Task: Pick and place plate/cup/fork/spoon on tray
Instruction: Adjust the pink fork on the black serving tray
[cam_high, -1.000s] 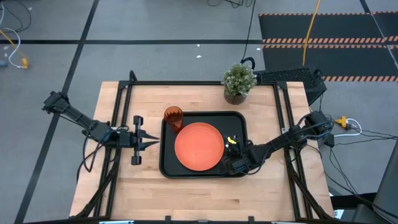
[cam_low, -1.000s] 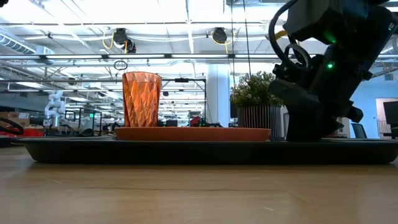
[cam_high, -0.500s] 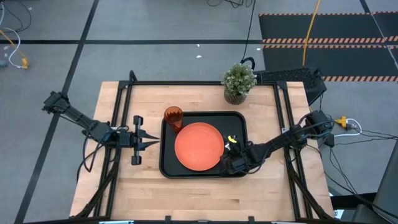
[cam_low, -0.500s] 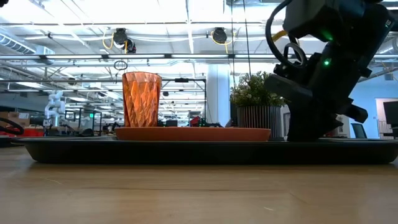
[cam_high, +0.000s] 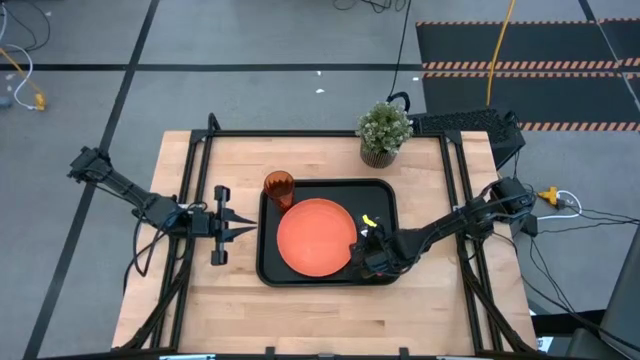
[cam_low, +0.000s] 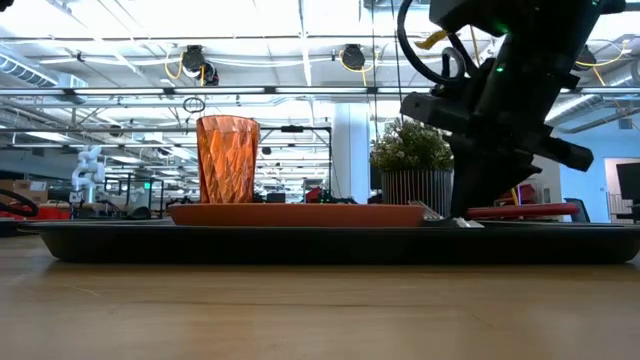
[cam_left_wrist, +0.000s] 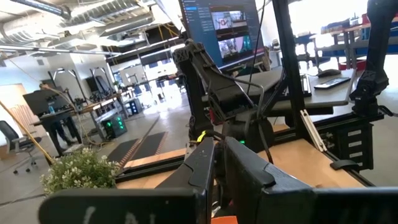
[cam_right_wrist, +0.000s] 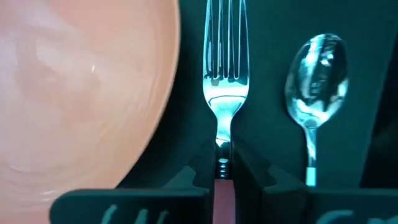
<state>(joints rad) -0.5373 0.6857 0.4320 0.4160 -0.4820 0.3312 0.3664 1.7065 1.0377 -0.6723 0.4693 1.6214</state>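
The tray (cam_high: 326, 277) lies at the centre of the wooden table (cam_high: 200, 300). The plate (cam_high: 314, 236) rests flat inside the tray, filling most of its middle. The cup (cam_high: 278, 188) stands upright in the tray's far left corner, just beside the plate's rim; whether it touches the plate cannot be told.

The right gripper (cam_high: 368, 262) is low over the tray's near right part, close beside the plate's right edge. In the right wrist view its 2 fingers (cam_right_wrist: 193, 177) are closed on the neck of the fork (cam_right_wrist: 222, 68), where the metal meets the pinkish-red handle. The fork's tines point away from the gripper, alongside the plate's (cam_right_wrist: 74, 93) edge. The spoon (cam_right_wrist: 314, 74) lies on the tray floor just beside the fork, roughly parallel to it, bowl in the same direction, not touching it. In the low view the fork's handle (cam_low: 525, 211) shows level just above the tray rim (cam_low: 300, 242), beside the right arm. Whether the tines rest on the tray cannot be told.

The left gripper (cam_high: 243, 230) waits over the table just left of the tray, its fingers (cam_left_wrist: 205, 168) nearly together and holding nothing.

A potted plant (cam_high: 383, 131) stands on the table beyond the tray's far right corner.
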